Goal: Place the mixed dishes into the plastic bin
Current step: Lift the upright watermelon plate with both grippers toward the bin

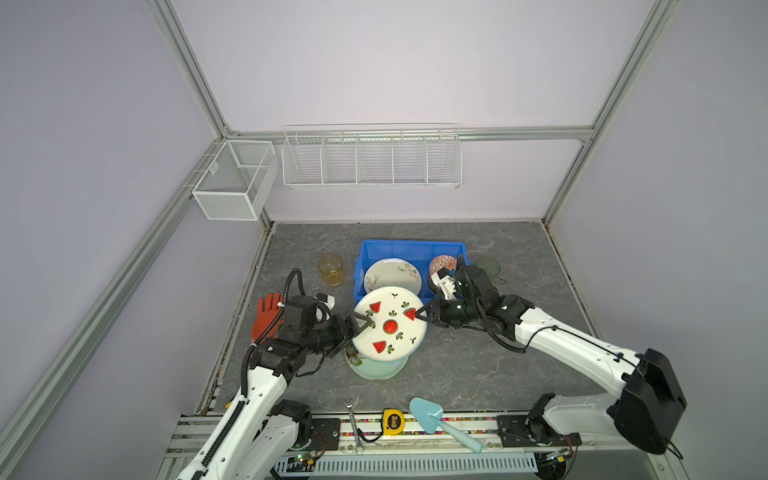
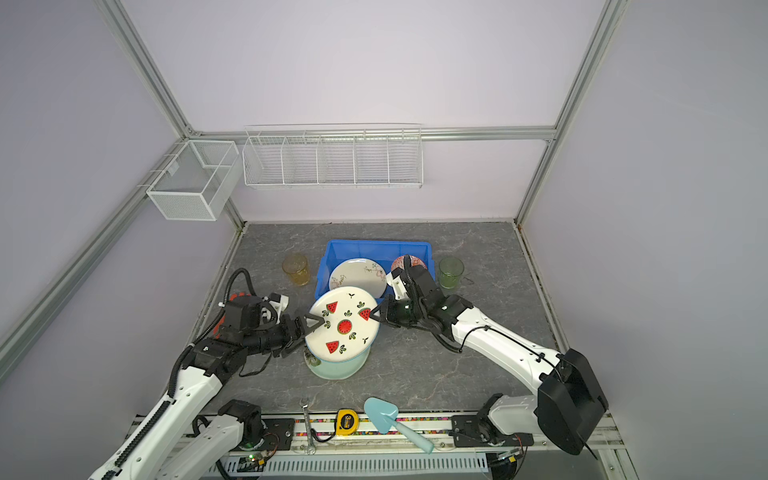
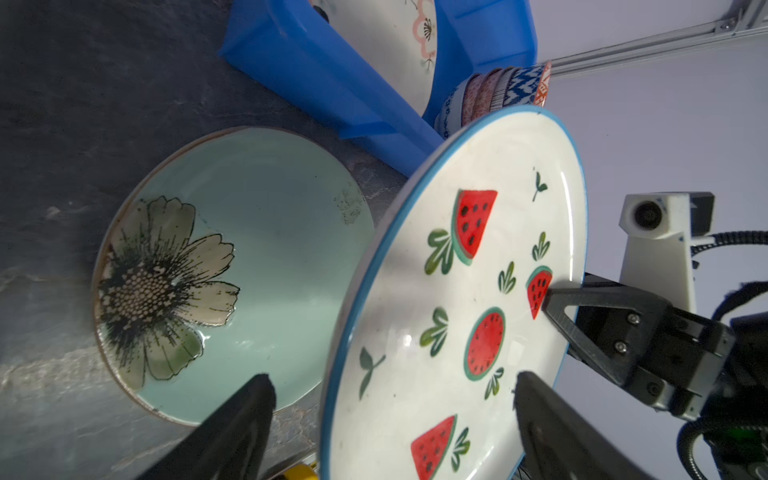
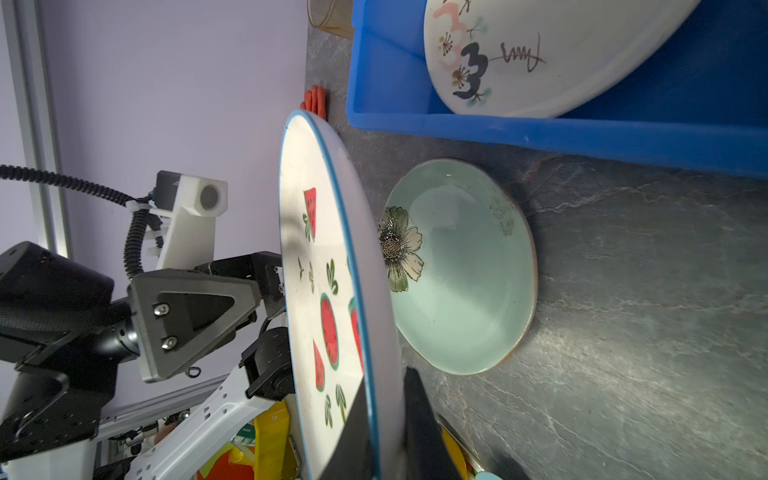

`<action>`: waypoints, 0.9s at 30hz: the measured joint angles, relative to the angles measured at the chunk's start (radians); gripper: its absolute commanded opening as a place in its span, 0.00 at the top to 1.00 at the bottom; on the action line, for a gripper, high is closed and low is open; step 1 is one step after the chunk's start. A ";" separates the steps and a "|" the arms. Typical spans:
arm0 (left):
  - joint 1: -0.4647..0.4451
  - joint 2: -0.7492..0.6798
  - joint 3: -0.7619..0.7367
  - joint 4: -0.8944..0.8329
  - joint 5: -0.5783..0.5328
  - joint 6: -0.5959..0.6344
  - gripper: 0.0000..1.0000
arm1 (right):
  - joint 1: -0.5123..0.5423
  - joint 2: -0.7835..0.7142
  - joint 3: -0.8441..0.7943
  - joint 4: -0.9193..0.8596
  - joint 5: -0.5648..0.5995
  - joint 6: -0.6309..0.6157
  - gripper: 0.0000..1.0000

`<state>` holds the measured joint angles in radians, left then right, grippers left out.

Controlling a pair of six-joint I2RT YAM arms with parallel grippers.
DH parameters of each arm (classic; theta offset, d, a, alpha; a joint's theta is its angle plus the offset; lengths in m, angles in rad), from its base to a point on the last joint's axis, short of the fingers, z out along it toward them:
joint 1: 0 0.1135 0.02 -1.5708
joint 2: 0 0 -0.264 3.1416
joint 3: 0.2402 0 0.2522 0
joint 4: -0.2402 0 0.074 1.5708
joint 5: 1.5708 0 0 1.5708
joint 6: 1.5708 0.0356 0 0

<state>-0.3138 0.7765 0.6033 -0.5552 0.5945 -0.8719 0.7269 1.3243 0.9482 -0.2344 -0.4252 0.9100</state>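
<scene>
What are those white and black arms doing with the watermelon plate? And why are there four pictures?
Those are two robot arms, each ending in a pinching tool. Two pictures look down from a camera above. The other two come from small cameras on the arms' wrists, so they look close and sideways.

The right tool is pinched shut on the rim of the watermelon plate, holding it tilted in the air. The left tool is open, its jaws on either side of the plate's opposite edge.

Underneath, on the grey table, lies a pale green flower plate. The blue bin already holds a cream plate and stacked bowls. An amber cup, a green cup and an orange glove sit outside it.
</scene>
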 measured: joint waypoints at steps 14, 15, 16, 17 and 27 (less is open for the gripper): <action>0.001 -0.057 -0.095 0.252 0.089 -0.197 0.61 | -0.039 0.001 0.000 0.071 -0.051 0.053 0.93; 0.001 -0.058 -0.099 0.261 0.088 -0.209 0.64 | -0.044 0.002 0.000 0.076 -0.055 0.055 0.93; 0.002 -0.060 -0.103 0.270 0.088 -0.221 0.68 | -0.046 0.002 0.000 0.079 -0.059 0.059 0.93; 0.002 -0.060 -0.105 0.274 0.089 -0.227 0.70 | -0.050 0.003 0.000 0.082 -0.063 0.061 0.93; 0.007 -0.068 -0.126 0.338 0.092 -0.297 0.86 | -0.076 0.024 0.000 0.116 -0.096 0.090 0.93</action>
<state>-0.3069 0.7086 0.4774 -0.2173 0.6868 -1.1687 0.6510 1.3483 0.9478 -0.1181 -0.5213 1.0000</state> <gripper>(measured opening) 0.170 0.120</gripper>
